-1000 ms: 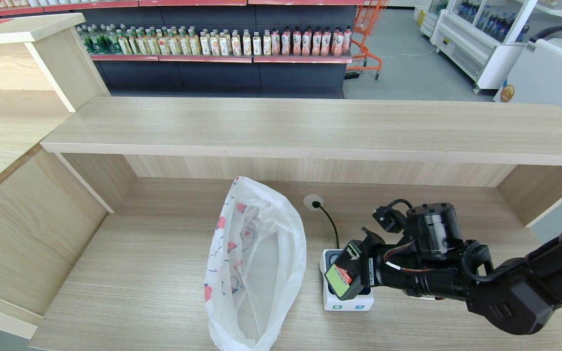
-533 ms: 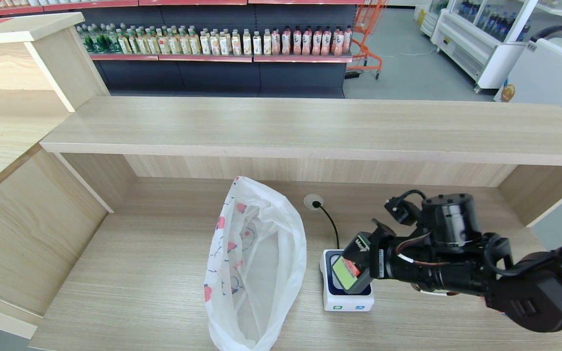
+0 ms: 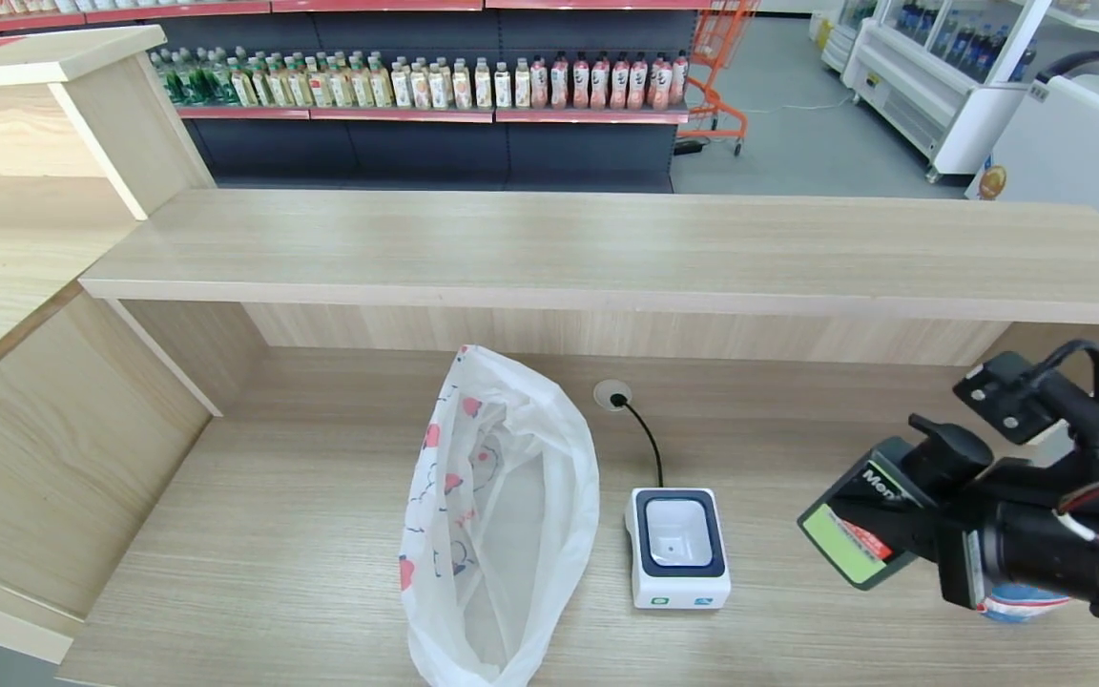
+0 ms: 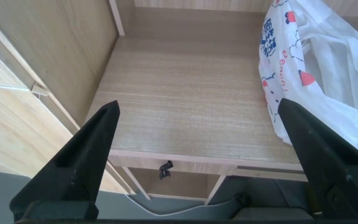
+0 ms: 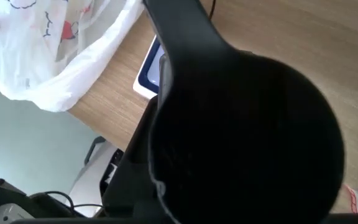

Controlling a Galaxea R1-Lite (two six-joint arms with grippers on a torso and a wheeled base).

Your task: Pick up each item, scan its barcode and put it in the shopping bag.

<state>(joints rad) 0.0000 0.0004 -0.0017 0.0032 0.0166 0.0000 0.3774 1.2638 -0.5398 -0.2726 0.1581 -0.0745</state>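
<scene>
My right gripper (image 3: 904, 520) is shut on a black container (image 3: 853, 530) with a green and red label, held above the desk well to the right of the white barcode scanner (image 3: 678, 547). The scanner's window is uncovered. The white shopping bag (image 3: 497, 515) with red hearts stands open just left of the scanner. In the right wrist view the black container (image 5: 247, 137) blocks most of the picture, with the scanner (image 5: 149, 73) and the bag (image 5: 61, 50) beyond it. My left gripper (image 4: 197, 168) hangs open in front of the desk's front edge, left of the bag (image 4: 316, 68).
A black cable (image 3: 647, 439) runs from the scanner to a round socket (image 3: 613, 393) in the desk. A raised counter ledge (image 3: 607, 248) spans the back, and a wooden side wall (image 3: 63, 458) closes the left. A small blue and red object (image 3: 1022, 603) lies under my right wrist.
My right arm has drawn back to the right with the black container, from over the scanner to well clear of it. The bag and scanner stayed put.
</scene>
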